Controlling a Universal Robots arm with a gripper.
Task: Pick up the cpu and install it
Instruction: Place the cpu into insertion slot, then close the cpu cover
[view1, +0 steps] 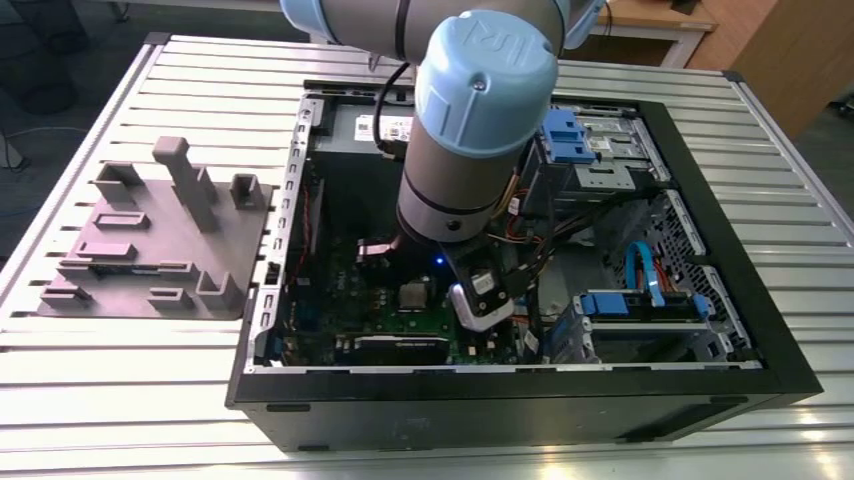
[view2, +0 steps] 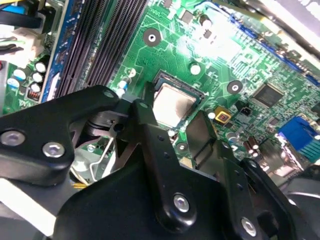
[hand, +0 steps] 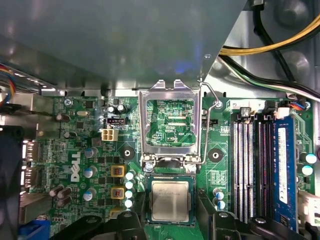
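You can see the cpu (hand: 170, 201) seated in the motherboard (hand: 80, 165) socket, its load plate (hand: 171, 121) swung up beside it. The gripper (hand: 170, 212) hangs right over the chip with its fingers (view2: 202, 130) either side, gripping it.

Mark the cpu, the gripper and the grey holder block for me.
cpu (hand: 170, 201), first wrist view, middle of its metal top.
gripper (view2: 172, 131), second wrist view, midway between its fingertips.
grey holder block (view1: 154, 245), exterior view, flat base among the posts.
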